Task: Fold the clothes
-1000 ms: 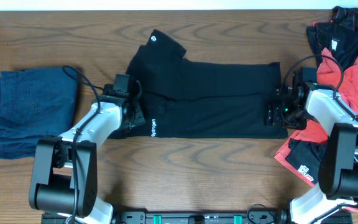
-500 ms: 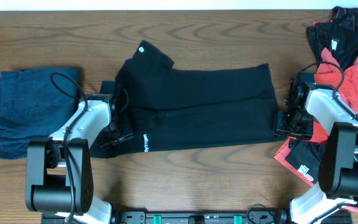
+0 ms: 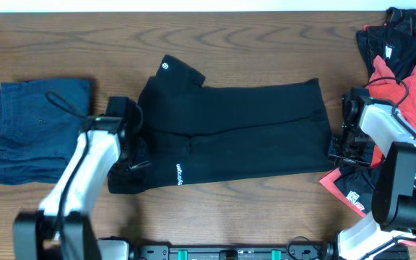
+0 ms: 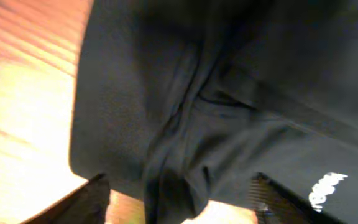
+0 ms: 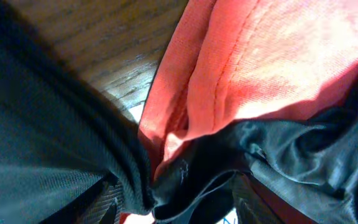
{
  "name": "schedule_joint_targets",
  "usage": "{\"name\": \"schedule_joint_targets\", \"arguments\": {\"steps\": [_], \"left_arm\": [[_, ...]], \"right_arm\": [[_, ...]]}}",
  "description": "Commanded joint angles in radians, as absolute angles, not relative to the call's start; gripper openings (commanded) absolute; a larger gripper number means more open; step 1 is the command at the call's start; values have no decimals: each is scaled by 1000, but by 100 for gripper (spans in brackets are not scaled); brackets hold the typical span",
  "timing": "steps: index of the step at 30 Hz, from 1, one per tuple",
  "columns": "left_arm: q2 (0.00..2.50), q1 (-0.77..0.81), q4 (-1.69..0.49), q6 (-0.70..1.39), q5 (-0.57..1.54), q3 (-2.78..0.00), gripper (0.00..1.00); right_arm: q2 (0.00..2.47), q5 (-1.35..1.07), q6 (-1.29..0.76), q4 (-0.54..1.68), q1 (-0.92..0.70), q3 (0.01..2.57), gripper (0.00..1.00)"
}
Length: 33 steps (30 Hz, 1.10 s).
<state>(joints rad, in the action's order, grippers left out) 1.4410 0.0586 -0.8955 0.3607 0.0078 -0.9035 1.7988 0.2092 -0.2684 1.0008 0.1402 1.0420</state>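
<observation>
Currently my left claw is open above the black garment at its waist end; my right claw grips its opposite edge on the bench.

Bare table ahead; red pile crowding right.

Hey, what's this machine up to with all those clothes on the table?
Two robot arms are working on a pair of black pants spread across the wooden table. The left tool is at the waist end and the right tool at the leg end, the left one open above the cloth. A folded blue garment lies to the left, and a red and black pile waits on the right.
</observation>
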Motion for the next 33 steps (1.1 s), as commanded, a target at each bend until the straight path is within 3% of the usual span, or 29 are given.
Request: {"name": "schedule_joint_targets", "arguments": {"steps": [1,4,5,6,7,13,20,33], "left_arm": [[1353,52,-879,352,-4,-902,80],[1312,52,-800,322,61,-918,84],[1312,52,-756,300,96,-930,86],[1320,51,-713,287,125,-943,87],[1331,51,-681,288,141,-957,87],[1538,51,-510,233,229,-1148,91],[1868,49,-426,149,232,-1442,94],[2118,34,-217,150,223,-1461,93]], "right_arm": [[1705,208,-291,987,149,1037,56],[1633,116,-268,936,149,1037,60],[1610,68,-244,915,149,1037,66],[1591,21,-225,892,148,1037,91],[1577,-19,-215,873,148,1037,99],[1542,-294,-110,793,147,1037,99],[1542,-304,-111,800,147,1037,99],[1542,-304,-110,803,147,1037,99]]}}
